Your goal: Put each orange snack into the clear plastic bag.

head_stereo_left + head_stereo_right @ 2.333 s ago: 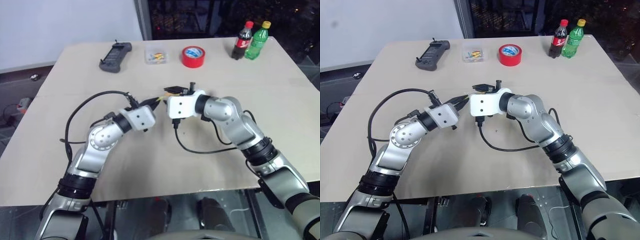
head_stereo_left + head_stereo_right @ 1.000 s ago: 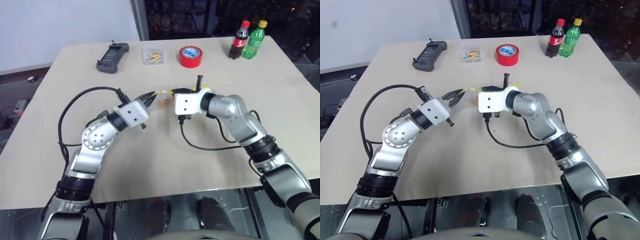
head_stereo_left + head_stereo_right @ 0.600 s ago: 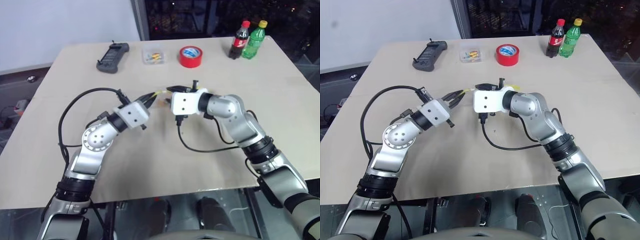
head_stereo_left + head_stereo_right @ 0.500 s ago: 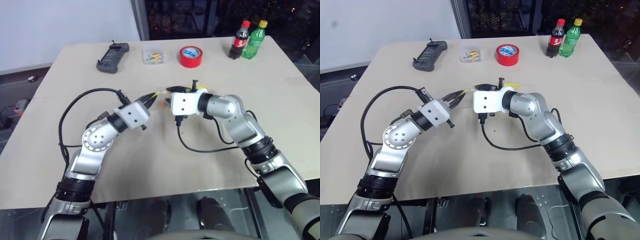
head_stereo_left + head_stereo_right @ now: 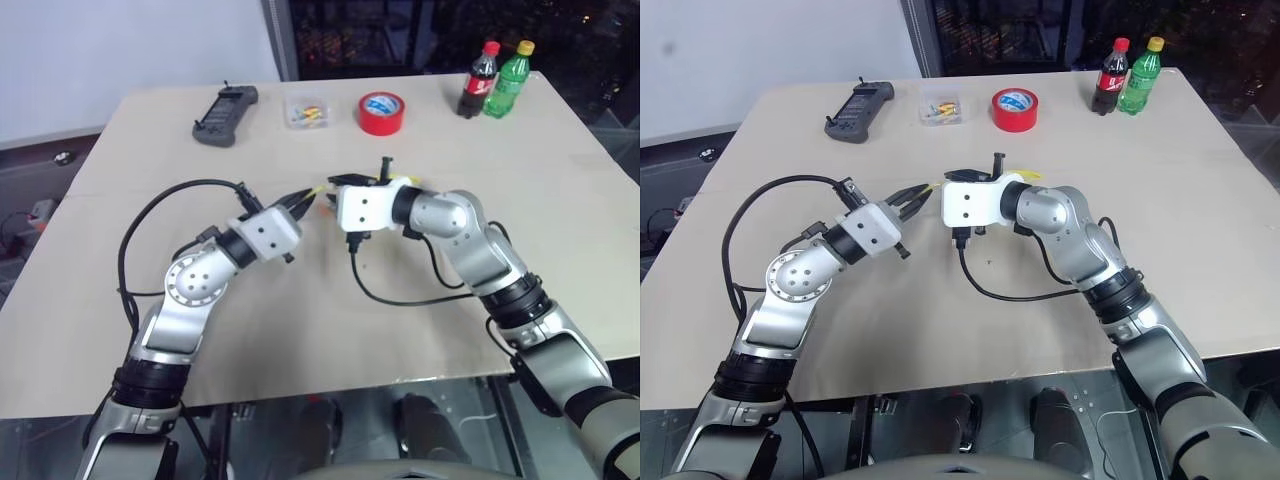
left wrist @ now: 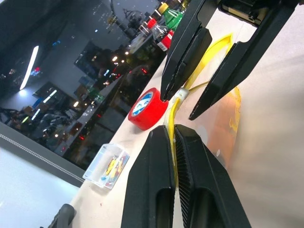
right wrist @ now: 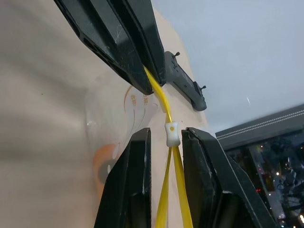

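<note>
clear plastic bag (image 7: 121, 118) held up over middle of bench (image 5: 300, 320), between both arms. left pincer (image 6: 172, 142) clamped shut on yellow seal strip (image 6: 204, 61). right pincer (image 7: 167, 137) parted, straddling the strip and its white zip slider (image 7: 171, 134), not pinching it. orange snack (image 7: 102, 168) visible through the film, inside the bag; a second one can't be made out. judged late stage: at least one snack bagged, other unconfirmed, bag maybe due for zipping. red tape roll (image 5: 383, 112), clear box (image 5: 309, 111), two bottles (image 5: 499, 82) and black remote (image 5: 225, 101) at far edge, well apart.
</note>
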`<state>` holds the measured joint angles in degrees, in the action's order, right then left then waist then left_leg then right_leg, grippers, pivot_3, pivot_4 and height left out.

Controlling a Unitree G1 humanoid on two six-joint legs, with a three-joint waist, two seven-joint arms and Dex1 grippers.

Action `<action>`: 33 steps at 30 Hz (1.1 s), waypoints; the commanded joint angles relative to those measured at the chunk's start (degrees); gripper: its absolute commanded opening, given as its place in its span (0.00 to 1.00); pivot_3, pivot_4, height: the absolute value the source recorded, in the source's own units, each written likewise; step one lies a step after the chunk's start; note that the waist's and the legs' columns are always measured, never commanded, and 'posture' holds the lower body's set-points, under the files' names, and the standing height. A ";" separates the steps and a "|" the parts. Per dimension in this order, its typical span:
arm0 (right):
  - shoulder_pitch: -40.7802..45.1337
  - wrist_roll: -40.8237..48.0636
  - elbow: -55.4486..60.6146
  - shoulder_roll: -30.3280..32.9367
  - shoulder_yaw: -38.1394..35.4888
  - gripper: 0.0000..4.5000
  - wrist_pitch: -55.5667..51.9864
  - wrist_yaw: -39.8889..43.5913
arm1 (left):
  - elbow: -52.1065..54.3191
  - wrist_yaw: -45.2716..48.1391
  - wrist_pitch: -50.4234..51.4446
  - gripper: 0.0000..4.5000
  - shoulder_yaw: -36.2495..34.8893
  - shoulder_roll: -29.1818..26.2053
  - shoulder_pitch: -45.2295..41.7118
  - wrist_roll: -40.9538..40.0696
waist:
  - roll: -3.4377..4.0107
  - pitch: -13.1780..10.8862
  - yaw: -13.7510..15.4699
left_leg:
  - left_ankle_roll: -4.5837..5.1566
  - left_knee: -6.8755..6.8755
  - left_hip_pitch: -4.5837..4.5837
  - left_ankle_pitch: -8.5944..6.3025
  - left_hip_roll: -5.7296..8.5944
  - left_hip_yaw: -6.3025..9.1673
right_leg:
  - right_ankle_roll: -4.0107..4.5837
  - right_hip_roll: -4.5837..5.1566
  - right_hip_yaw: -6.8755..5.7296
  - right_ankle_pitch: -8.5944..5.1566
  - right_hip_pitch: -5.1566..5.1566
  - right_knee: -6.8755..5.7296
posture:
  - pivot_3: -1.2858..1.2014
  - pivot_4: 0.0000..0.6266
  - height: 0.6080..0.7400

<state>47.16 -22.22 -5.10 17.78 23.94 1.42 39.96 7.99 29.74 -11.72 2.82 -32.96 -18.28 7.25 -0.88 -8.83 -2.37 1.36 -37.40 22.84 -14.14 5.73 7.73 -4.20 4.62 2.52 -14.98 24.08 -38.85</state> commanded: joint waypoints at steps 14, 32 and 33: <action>1.21 0.15 1.79 0.11 -0.29 0.00 1.35 0.06 | 2.35 -0.13 -0.28 0.00 -0.87 -0.22 0.25 -0.26 | 0.00 0.00 0.00 | 0.00 0.00 0.00 0.00 0.00 0.00 | 0.00 0.00 0.00 0.00 0.00 0.00 | 0.52 0.24 1.00; -0.32 -3.34 -10.58 14.40 -7.74 0.00 -3.61 -9.75 | 0.89 -2.20 0.07 0.00 -9.35 -3.12 -2.76 -6.44 | 0.00 0.00 0.20 | 0.00 0.02 0.01 0.00 0.02 0.00 | 0.00 0.03 0.00 0.00 -0.01 0.04 | 0.52 0.24 1.00; -0.23 -3.25 -10.90 14.85 -8.03 0.00 -4.09 -10.23 | 0.54 -2.37 0.34 0.00 -9.29 -3.05 -3.00 -6.50 | 0.00 0.00 0.09 | 0.00 0.03 0.00 0.00 0.02 -0.01 | 0.00 0.03 0.00 0.00 0.00 0.03 | 0.52 0.24 1.00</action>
<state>47.63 -24.28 -12.38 29.36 21.52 1.79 31.77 7.91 29.77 -11.23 0.18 -34.64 -20.43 2.19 -0.88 -8.84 -2.28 1.36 -37.37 22.84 -14.14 5.73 7.71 -4.20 4.64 2.54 -14.98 24.08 -38.82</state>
